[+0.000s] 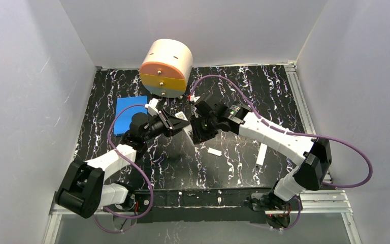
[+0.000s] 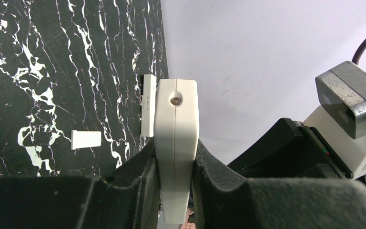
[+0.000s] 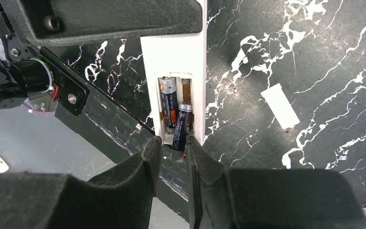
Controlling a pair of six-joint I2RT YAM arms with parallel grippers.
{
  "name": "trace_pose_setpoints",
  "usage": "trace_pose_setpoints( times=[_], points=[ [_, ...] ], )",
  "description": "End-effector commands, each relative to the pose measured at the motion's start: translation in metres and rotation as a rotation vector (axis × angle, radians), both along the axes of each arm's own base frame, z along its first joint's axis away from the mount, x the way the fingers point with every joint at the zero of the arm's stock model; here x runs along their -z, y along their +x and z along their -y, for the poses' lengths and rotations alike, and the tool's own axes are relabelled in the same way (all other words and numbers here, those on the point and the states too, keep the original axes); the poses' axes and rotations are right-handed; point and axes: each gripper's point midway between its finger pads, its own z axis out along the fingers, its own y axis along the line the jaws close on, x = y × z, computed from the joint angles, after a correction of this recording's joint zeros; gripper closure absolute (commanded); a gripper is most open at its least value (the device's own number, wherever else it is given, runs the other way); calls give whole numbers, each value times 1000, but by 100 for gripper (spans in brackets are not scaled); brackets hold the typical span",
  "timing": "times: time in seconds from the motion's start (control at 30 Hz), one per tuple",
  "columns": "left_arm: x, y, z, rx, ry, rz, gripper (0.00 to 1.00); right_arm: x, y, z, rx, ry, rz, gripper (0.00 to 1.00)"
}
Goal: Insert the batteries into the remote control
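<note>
Two arms meet mid-table from above, left gripper (image 1: 174, 123) facing right gripper (image 1: 197, 133). Left wrist: jaws clamp the remote control (image 2: 176, 138). Right wrist: one battery (image 3: 167, 102) sits seated, the second battery (image 3: 181, 129) leans half-in between the fingers (image 3: 138, 171); whether they grip it I cannot tell.

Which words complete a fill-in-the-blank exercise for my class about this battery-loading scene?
1. The left gripper is shut on the ___.
2. The open compartment shows ___ batteries: a seated battery and a tilted battery at the right gripper.
3. The loose cover lies on the ___.
Missing words: remote control; two; table.
</note>
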Motion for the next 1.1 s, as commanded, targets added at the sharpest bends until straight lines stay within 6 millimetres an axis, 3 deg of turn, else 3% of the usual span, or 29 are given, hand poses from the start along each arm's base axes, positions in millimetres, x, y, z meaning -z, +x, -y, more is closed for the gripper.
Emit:
trace_pose_setpoints(
  times=[0.0, 0.2, 0.47, 0.77, 0.93, 1.07],
  points=[
    [-18, -6, 2, 17, -49, 35, 100, -22, 14, -6, 40, 47, 66, 64],
    [-27, -4, 3, 6, -100, -20, 100, -57, 24, -2, 119, 137, 154, 47],
    [-49, 3, 4, -18, -178, -58, 100, -93, 27, 3, 203, 315, 219, 40],
    [-93, 18, 1, -82, -360, -98, 100, -144, 23, 26, 371, 719, 322, 19],
    [-105, 25, -4, -118, -447, -160, 100, -164, 17, 34, 423, 945, 323, 19],
    [-115, 27, -6, -117, -528, -175, 100, -164, 16, 32, 455, 1035, 273, 19]
  ],
)
